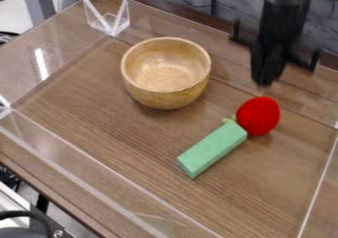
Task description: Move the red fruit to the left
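The red fruit (259,115) is a small matte ball lying on the wooden table at the right, touching the upper end of a green block (212,149). My gripper (268,76) hangs above and just behind the fruit, blurred by motion. Its dark fingers look drawn together into one narrow column, shut with nothing between them. A clear gap separates the fingertips from the fruit.
A wooden bowl (166,71) stands left of the fruit near the table's middle. A clear plastic wall (40,59) rims the table, with a folded clear piece (109,18) at the back left. Bare wood (99,133) lies front left.
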Robot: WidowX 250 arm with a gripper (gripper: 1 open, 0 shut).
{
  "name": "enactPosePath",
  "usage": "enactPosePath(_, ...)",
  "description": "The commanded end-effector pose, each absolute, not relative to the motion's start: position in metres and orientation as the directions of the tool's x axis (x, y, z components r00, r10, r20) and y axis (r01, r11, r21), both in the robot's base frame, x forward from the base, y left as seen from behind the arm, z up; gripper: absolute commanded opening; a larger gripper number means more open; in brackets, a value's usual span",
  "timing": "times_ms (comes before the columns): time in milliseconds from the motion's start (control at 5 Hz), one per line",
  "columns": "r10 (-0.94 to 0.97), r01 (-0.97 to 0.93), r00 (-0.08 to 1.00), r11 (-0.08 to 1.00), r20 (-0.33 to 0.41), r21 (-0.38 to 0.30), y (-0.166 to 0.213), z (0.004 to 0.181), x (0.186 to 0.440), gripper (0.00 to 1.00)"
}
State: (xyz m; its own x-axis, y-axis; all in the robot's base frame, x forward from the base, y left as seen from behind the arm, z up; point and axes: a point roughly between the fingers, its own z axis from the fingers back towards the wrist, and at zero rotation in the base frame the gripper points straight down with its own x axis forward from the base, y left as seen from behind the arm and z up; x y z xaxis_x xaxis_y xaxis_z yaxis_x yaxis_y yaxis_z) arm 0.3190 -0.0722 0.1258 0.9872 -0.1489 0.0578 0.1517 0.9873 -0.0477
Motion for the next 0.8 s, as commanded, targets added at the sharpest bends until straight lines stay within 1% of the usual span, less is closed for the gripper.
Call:
enactPosePath(0,-0.18,0.186,0.977,0.981,0.111,-0.05,-0.081,0.141,0.321,1.0)
enactPosePath(200,-0.21,0.216,0.973,0.975,0.091,-0.053,-0.091,0.122,0.32,1.0)
enactPosePath(400,-0.187,0.191,0.98,0.98,0.067,-0.054,-0.089,0.11,0.316,1.0)
enactPosePath(600,-0.155,0.158,0.987,0.986,0.046,-0.057,-0.084,0.103,0.312,1.0)
